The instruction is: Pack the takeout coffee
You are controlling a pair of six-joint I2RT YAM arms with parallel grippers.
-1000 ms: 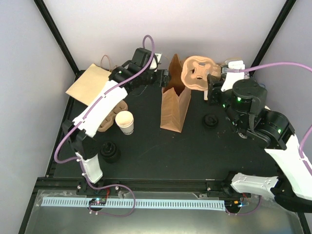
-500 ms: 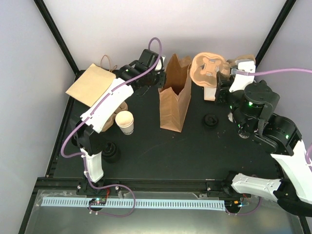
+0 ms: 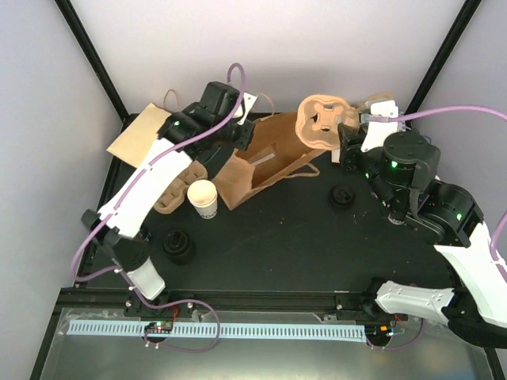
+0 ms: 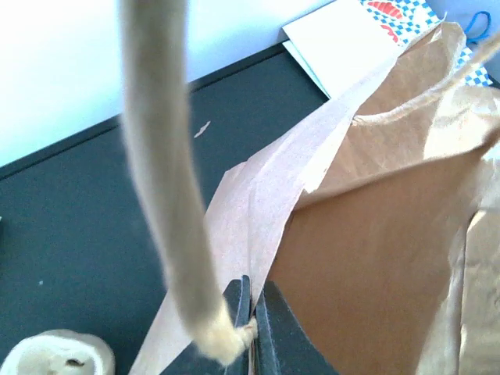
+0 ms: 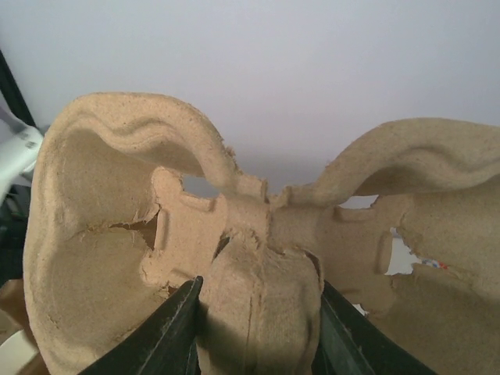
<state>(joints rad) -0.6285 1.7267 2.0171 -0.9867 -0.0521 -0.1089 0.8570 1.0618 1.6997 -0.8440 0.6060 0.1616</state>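
The takeout coffee (image 3: 203,197), a small white paper cup, stands upright left of centre on the black table. My left gripper (image 3: 242,136) (image 4: 251,322) is shut on the rim of the brown paper bag (image 3: 265,161) (image 4: 375,258). The bag leans over, its mouth facing up, and its twine handle (image 4: 168,195) hangs blurred in front of the left wrist camera. My right gripper (image 3: 343,136) (image 5: 258,312) grips the middle cone of a brown moulded cup carrier (image 3: 321,120) (image 5: 117,234), held in the air behind the bag.
A second brown carrier (image 3: 176,188) lies under my left arm beside the cup. Black lids sit at the front left (image 3: 178,246) and right of centre (image 3: 342,196). A flat brown bag (image 3: 141,136) lies at the back left. Printed white paper (image 4: 351,31) lies to the right of the bag.
My left gripper has shut on the bag's rim and pulled it left, tipping the bag from upright to a slant. The right arm with the carrier shifted only slightly.
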